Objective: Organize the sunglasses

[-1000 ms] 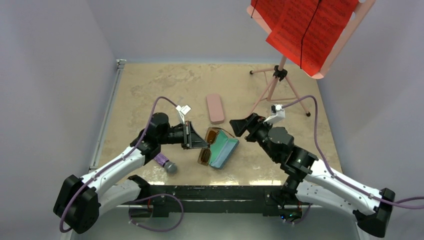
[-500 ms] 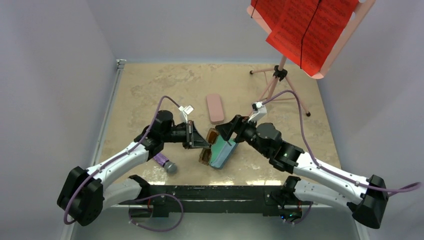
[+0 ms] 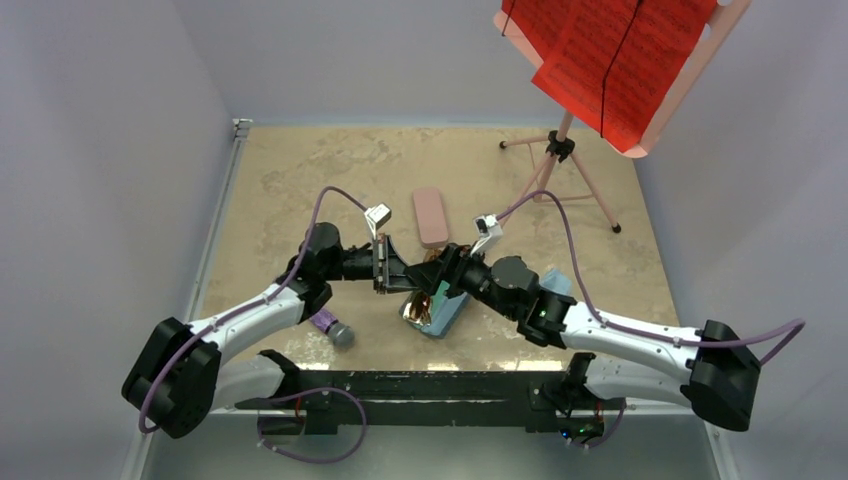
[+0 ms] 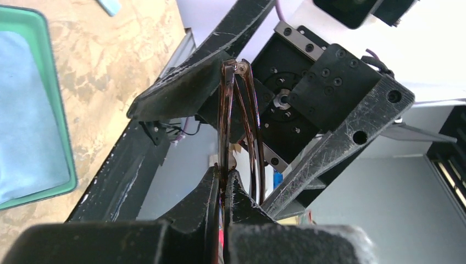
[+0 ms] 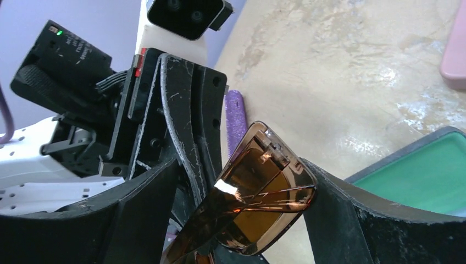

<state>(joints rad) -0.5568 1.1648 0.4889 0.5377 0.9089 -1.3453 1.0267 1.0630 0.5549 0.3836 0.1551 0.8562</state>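
Translucent brown plastic sunglasses (image 5: 258,192), folded, with glossy amber lenses and thin temple arms, are held off the table (image 3: 300,170) between the two claws. They sit near the middle of the table's near side, over an open case (image 4: 56,110). The left claw (image 4: 222,190) is pinched tight on the edge of the frame. The right claw (image 5: 242,176) is spread wide, its scuffed black fingers (image 5: 357,220) on either side of the lens, one touching the rim. The case has a smooth green lining with a soft light blue cloth (image 4: 25,110) lying in it. A closed oblong pink case (image 3: 431,216) lies farther back. A purple microphone (image 3: 325,322) lies by the left arm. At the far right, a music stand (image 3: 560,150) holds red sheets (image 3: 610,60) printed with music too small to read. The tabletop is mottled beige, like stone.
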